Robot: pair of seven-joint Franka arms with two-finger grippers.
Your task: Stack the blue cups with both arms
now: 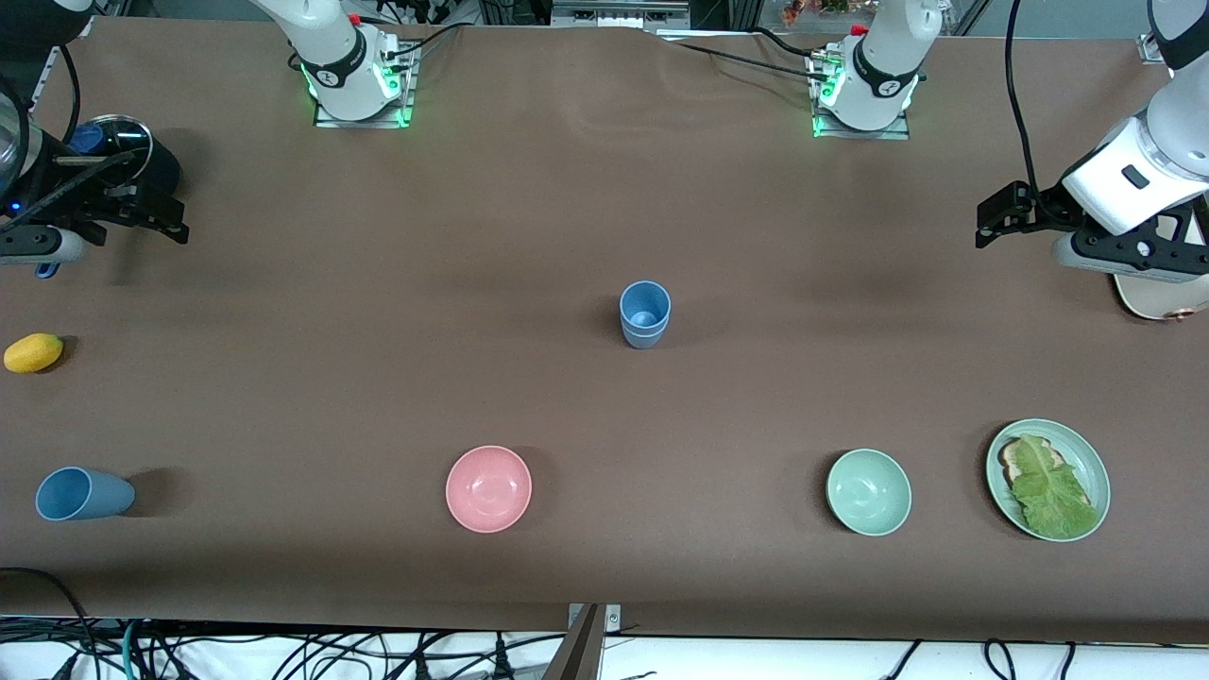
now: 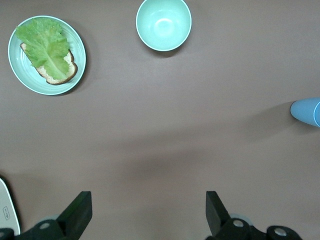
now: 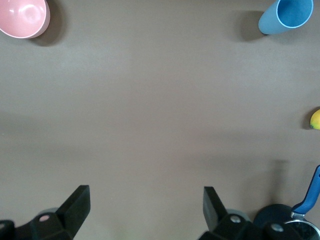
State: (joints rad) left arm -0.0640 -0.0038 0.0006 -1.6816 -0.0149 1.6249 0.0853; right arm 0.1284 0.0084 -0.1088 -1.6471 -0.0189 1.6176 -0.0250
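Note:
One blue cup (image 1: 645, 314) stands upright at the middle of the table; its edge also shows in the left wrist view as the blue cup (image 2: 306, 111). A second blue cup (image 1: 83, 494) (image 3: 285, 16) stands upright at the right arm's end, nearer the front camera. My left gripper (image 1: 987, 222) (image 2: 148, 210) hangs open over bare table at the left arm's end, holding nothing. My right gripper (image 1: 175, 219) (image 3: 145, 205) hangs open over bare table at the right arm's end, also holding nothing. Both are well away from the cups.
A pink bowl (image 1: 488, 488) (image 3: 22, 17), a pale green bowl (image 1: 868, 491) (image 2: 163, 24) and a green plate (image 1: 1088, 455) (image 2: 20, 75) with bread and lettuce sit along the edge nearest the front camera. A yellow fruit (image 1: 33, 352) and a dark pot (image 1: 113, 142) are at the right arm's end.

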